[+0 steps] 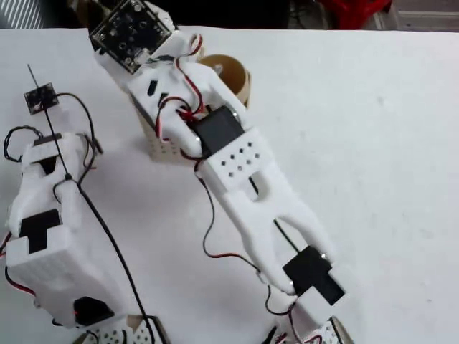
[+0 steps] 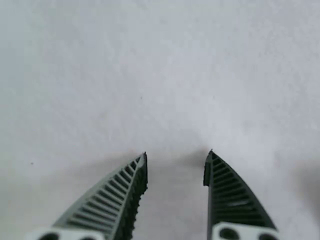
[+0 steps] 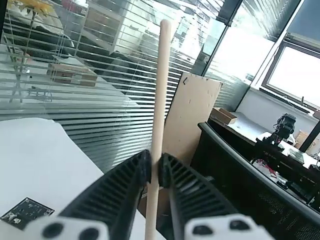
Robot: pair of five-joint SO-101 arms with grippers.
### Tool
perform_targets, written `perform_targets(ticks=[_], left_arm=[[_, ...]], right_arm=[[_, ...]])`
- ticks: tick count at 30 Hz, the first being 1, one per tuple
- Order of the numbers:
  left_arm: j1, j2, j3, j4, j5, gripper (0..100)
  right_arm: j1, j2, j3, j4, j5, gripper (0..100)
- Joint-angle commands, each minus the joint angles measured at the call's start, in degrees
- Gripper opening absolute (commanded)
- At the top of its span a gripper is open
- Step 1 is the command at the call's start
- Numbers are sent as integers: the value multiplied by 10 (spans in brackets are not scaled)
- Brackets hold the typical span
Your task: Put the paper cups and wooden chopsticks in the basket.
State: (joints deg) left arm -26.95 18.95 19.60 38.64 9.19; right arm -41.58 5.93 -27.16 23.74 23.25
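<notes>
Wooden chopstick (image 3: 159, 90) in right end effector (image 3: 154, 159).

table (image 1: 373, 143) | window blinds (image 3: 75, 85) | cardboard sheet (image 3: 197, 115) | dark desk (image 3: 240, 160) behind

Your counter (image 2: 150, 60) shows a white, matt, faintly grainy cover. Your left gripper (image 2: 177, 153) has jaws of grey-green ribbed plastic with a dull finish. Your right gripper (image 3: 154, 156) has jaws of dark ribbed plastic with a slight sheen. The chopstick (image 3: 161, 75) is pale, smooth, matt wood. The paper cup (image 1: 233, 75) is brown matt paper. The arm shells (image 1: 265, 193) are white matt plastic.
</notes>
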Motion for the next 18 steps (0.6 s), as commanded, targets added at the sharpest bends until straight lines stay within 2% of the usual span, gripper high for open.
perform_targets(ticks=[1,8,14,18], left_arm=[[8,-2,-18,-9,-4,203],[8,-2,-17,-9,-4,203],[8,-2,-18,-9,-4,203],[8,-2,-18,-9,-4,203]], right_arm=[[3,-15,47,-55,-3,15],[5,-64,264,-236,-1,15],[25,-103,333,-242,-1,25],[30,-153,376,-229,-2,119]])
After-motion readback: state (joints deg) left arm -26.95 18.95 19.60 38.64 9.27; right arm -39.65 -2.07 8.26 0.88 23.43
